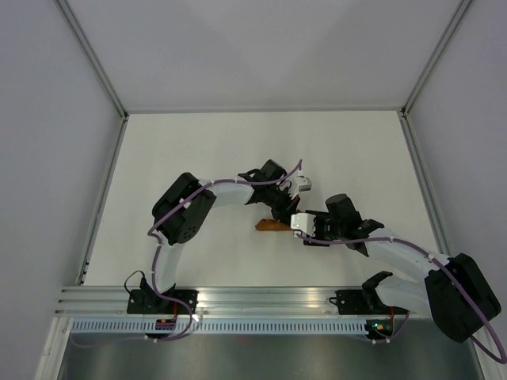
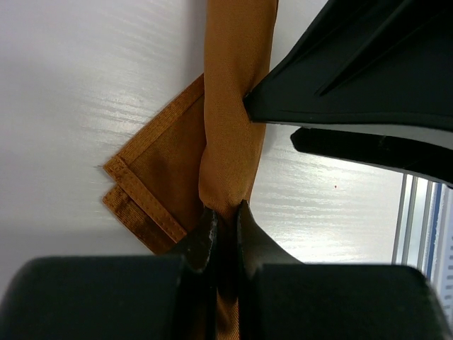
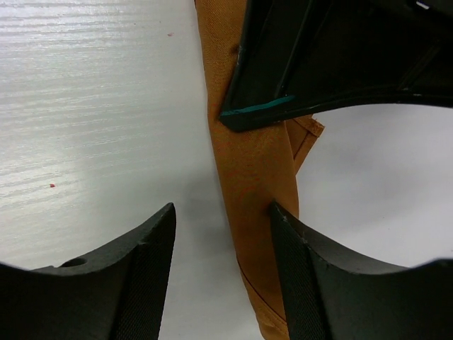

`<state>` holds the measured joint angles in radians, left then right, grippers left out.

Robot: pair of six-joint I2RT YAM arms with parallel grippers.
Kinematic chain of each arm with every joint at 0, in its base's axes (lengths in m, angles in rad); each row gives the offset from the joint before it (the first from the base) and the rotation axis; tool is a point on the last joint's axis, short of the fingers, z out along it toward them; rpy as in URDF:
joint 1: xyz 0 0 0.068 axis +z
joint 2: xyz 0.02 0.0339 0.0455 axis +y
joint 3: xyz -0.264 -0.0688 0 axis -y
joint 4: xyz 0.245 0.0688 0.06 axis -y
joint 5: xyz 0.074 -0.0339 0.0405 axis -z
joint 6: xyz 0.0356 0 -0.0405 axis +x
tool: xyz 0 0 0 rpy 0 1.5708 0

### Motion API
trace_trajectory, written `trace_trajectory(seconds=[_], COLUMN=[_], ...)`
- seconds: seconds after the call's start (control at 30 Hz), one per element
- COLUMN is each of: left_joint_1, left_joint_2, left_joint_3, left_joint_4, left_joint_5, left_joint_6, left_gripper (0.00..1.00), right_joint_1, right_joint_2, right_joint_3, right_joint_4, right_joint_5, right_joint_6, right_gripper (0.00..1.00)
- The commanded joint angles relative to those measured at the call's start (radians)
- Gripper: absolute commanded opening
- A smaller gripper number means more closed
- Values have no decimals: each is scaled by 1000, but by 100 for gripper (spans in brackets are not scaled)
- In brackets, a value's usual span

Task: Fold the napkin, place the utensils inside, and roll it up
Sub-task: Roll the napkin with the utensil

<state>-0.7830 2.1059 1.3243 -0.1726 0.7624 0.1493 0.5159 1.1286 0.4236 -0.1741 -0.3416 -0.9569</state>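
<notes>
One smooth, rolled rust-orange napkin (image 2: pixel 230 106) is pinched by left end effector (image 2: pixel 223 212); right end effector (image 3: pixel 223 212) gapes.

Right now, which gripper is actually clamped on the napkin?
The left gripper: its jaws are pinched shut on the rolled napkin. The right gripper stands open over the roll.

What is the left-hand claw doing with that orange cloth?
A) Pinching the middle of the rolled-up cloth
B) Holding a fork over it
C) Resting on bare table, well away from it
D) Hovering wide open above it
A: in the left wrist view, the left gripper has its two fingers closed tight on the middle of the rolled napkin.
</notes>
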Motion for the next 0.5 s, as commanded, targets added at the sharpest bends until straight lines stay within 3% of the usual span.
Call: trace_trajectory(seconds=[0.0,0.33,0.47], left_joint_1=[-10,-2,2], left_joint_2=[88,118,120], left_joint_3=[-14,18,19], left_joint_4=[-220,-274,-277], left_joint_5=[-3,22,20], left_joint_6=[-4,10,7], left_gripper=[4,5,5], right_joint_1=[12,21,21], right_joint_2=[40,40,-21], right_joint_3=[1,-17,7], right_joint_4=[54,81,4], right_joint_5=[38,64,23], right_joint_6=[-36,-62,-62], right_gripper=[60,59,66])
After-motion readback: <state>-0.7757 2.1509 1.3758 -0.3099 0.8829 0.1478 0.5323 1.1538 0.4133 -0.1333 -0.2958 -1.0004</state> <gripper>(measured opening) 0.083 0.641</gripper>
